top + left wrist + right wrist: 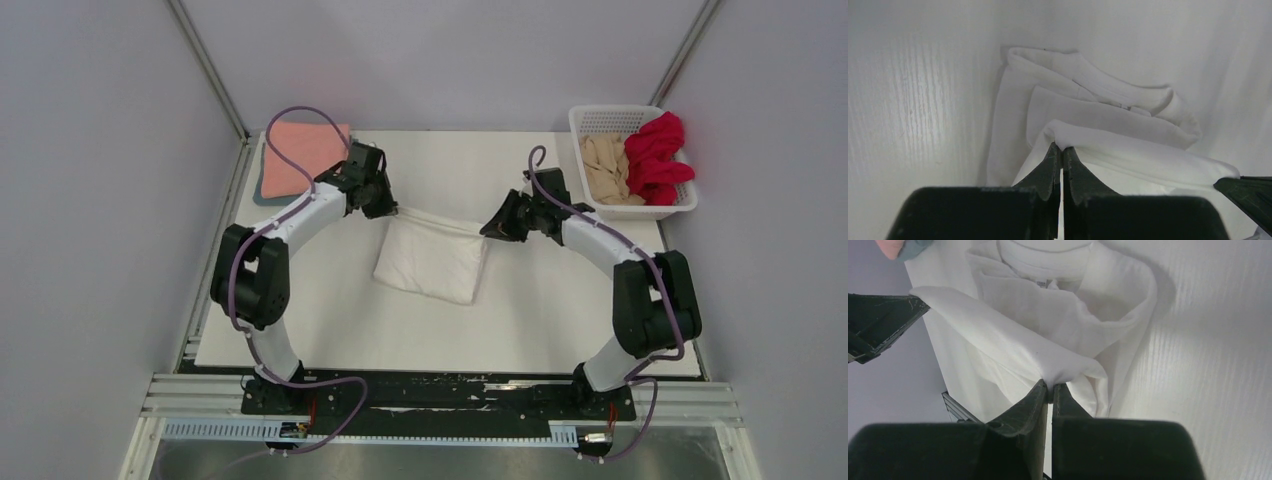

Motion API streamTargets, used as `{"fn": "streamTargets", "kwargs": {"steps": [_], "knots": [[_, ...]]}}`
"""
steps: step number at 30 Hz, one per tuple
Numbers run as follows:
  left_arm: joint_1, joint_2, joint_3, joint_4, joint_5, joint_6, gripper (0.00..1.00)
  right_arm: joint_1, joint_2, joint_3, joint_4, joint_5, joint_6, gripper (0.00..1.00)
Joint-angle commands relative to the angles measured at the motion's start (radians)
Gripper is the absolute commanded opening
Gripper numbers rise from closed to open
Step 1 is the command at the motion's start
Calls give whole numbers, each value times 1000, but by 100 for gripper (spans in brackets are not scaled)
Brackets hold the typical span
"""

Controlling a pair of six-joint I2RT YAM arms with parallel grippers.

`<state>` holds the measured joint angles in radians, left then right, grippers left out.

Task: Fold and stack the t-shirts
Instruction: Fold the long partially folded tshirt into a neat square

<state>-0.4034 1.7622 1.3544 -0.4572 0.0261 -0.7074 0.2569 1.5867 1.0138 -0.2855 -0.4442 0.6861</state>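
White t-shirt (432,262) edge spans left tool (393,210) and right tool (488,229), both clenched on it; best laid over with even tension.

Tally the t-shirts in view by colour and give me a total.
white t-shirt: 1
salmon pink t-shirt: 1
grey-blue t-shirt: 1
red t-shirt: 1
beige t-shirt: 1
Total: 5

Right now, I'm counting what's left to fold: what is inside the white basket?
A beige t-shirt and a red t-shirt lie crumpled side by side in the basket. Anything beneath them is covered.
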Motion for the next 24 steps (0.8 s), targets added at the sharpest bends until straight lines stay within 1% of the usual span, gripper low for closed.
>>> {"fn": "streamTargets", "kwargs": {"steps": [1, 2, 3, 4, 5, 6, 7, 8, 9, 10, 12, 14, 15, 17, 18, 20, 24], "knots": [[44, 89, 104, -15, -6, 50, 4, -35, 87, 76, 26, 39, -41, 7], [49, 104, 118, -22, -2, 54, 9, -37, 108, 90, 30, 44, -42, 9], [55, 134, 148, -28, 0, 56, 25, -37, 135, 109, 33, 58, -53, 13], [58, 144, 164, -37, 1, 54, 36, -38, 161, 128, 37, 85, -67, 25], [63, 164, 193, -41, 12, 54, 60, -40, 185, 154, 36, 100, -83, 39], [64, 170, 228, -52, 18, 59, 72, -41, 204, 183, 36, 92, -104, 55], [66, 171, 243, -58, 26, 68, 91, -40, 211, 208, 32, 90, -119, 73], [66, 168, 261, -61, 32, 71, 96, -38, 205, 226, 29, 90, -130, 86], [66, 150, 264, -60, 46, 76, 99, -34, 189, 235, 29, 94, -143, 97], [65, 136, 254, -47, 55, 78, 99, -21, 165, 235, 30, 102, -159, 100], [64, 88, 203, -2, 110, 83, 100, 4, 102, 217, 38, 105, -194, 100], [61, 33, 133, 67, 194, 74, 100, 25, 47, 163, 88, 30, -196, 100], [58, 25, 108, 95, 259, 60, 100, 31, 24, 120, 146, -38, -171, 100], [54, 32, 71, 157, 334, 41, 100, 37, 4, 17, 348, -171, -88, 100], [51, 55, 79, 158, 367, 36, 100, 43, 9, -5, 421, -213, -46, 100], [45, 101, 98, 162, 404, 24, 100, 54, 40, -24, 500, -246, -7, 100], [43, 196, 131, 205, 435, -7, 100, 60, 157, 15, 561, -208, 14, 100]]}}
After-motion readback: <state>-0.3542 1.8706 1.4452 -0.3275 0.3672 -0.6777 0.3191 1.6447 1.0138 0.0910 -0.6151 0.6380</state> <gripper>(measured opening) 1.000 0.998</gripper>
